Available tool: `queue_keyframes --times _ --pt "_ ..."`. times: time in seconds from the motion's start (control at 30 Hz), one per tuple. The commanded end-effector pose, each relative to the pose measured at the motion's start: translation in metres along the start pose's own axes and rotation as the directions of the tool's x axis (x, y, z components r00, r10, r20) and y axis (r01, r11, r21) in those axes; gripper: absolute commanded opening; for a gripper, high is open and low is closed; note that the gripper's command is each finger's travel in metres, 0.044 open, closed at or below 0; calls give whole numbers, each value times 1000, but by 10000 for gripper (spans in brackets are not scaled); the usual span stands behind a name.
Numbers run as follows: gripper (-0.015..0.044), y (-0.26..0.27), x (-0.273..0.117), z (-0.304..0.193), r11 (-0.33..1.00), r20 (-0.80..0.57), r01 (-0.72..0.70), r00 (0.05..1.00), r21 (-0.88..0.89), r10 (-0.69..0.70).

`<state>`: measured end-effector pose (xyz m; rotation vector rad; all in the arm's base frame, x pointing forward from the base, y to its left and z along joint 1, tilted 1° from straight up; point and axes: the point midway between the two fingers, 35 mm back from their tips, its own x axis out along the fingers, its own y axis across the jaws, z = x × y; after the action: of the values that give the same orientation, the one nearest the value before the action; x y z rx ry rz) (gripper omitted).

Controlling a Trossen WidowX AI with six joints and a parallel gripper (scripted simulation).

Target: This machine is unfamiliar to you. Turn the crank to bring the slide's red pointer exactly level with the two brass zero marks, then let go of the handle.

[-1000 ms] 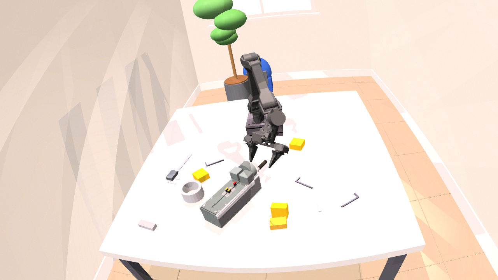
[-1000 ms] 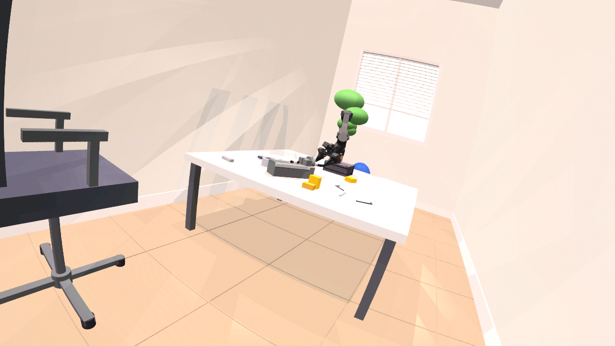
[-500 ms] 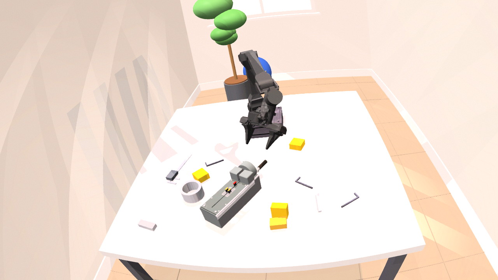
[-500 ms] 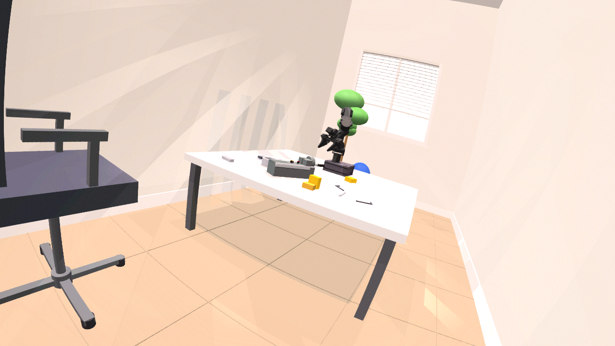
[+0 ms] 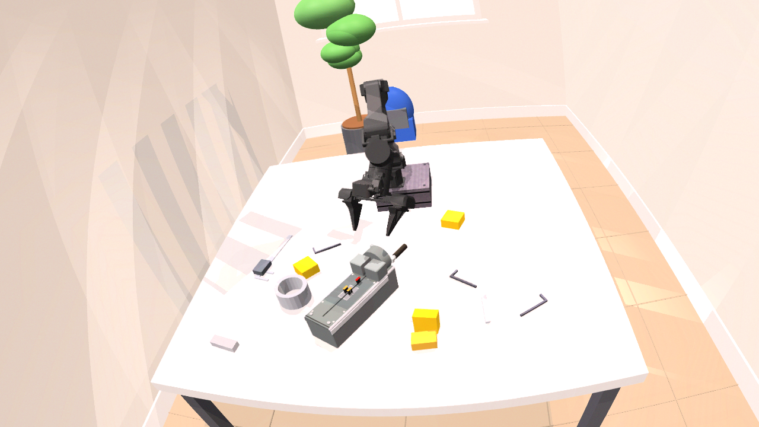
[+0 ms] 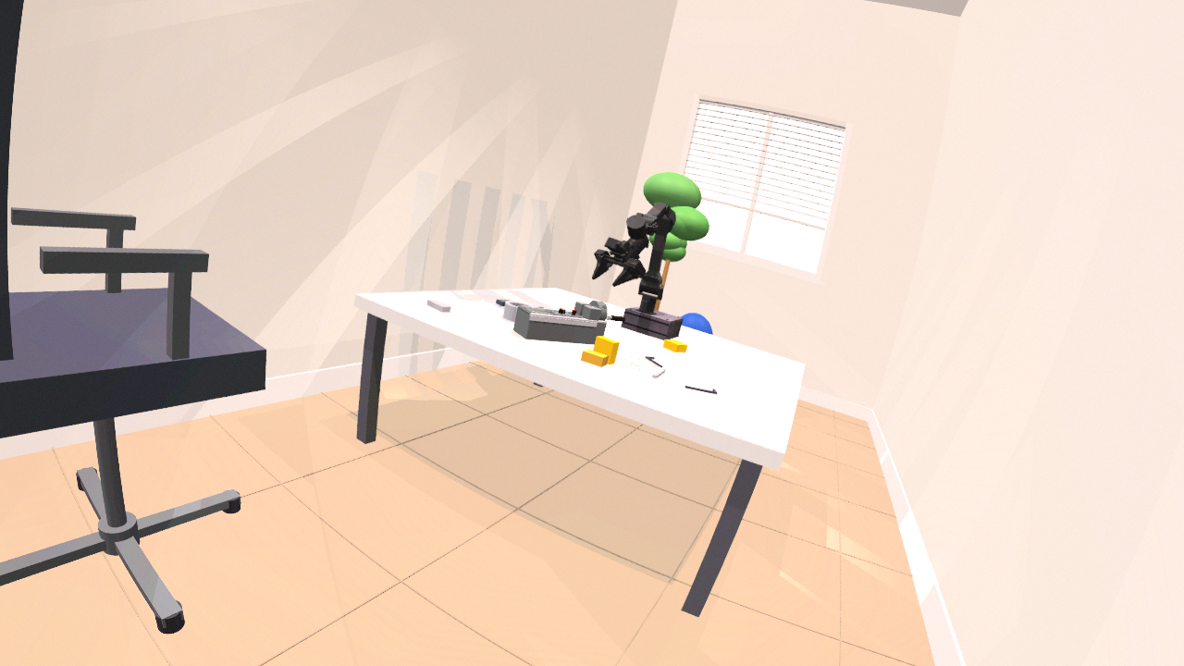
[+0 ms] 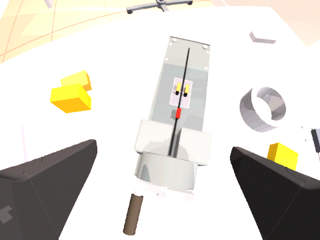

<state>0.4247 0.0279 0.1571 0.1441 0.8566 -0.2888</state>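
Open pincer above a crank machine, its red pointer short of the brass marks

The pincer (image 5: 372, 232) (image 6: 610, 279) (image 7: 165, 151) is spread wide with nothing between its two dark fingers. It hangs above the tabletop (image 5: 594, 340) (image 6: 758, 413) (image 7: 117, 50), apart from the brown handle (image 5: 399, 250) (image 6: 616, 317) (image 7: 133, 215). The handle sticks out from the crank end of a grey machine (image 5: 366, 305) (image 6: 559, 325) (image 7: 197, 100). Along the machine's top runs a dark slot, and in it sits the red pointer (image 5: 357, 279) (image 6: 573, 312) (image 7: 178, 113). It lies between the grey blocks at the crank end and the two brass marks (image 5: 347, 289) (image 6: 561, 310) (image 7: 183, 89), near the marks but not level with them.

More turning seems needed. If the pincer closes off to one side, a finger could knock the handle and shift the pointer unintentionally. A shallow grip could slip partway round. Turning the wrong way would carry the pointer farther from the marks, and turning too much would take it past them. Letting go with a sideways tug could spoil a good setting.

Behind the pincer, the black arm (image 5: 378, 119) (image 6: 658, 240) is raised and bent, its wrist tipping the fingers down toward the machine.
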Motion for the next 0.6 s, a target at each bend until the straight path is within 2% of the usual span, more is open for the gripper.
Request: queue_keyframes --times 0.0,0.3,0.57 --pt "440 -14 9 20 998 -1 -51 999 -37 51" --pt "440 -50 28 54 981 9 -144 989 -129 147" --pt "440 -50 63 27 981 9 -144 989 -129 147"
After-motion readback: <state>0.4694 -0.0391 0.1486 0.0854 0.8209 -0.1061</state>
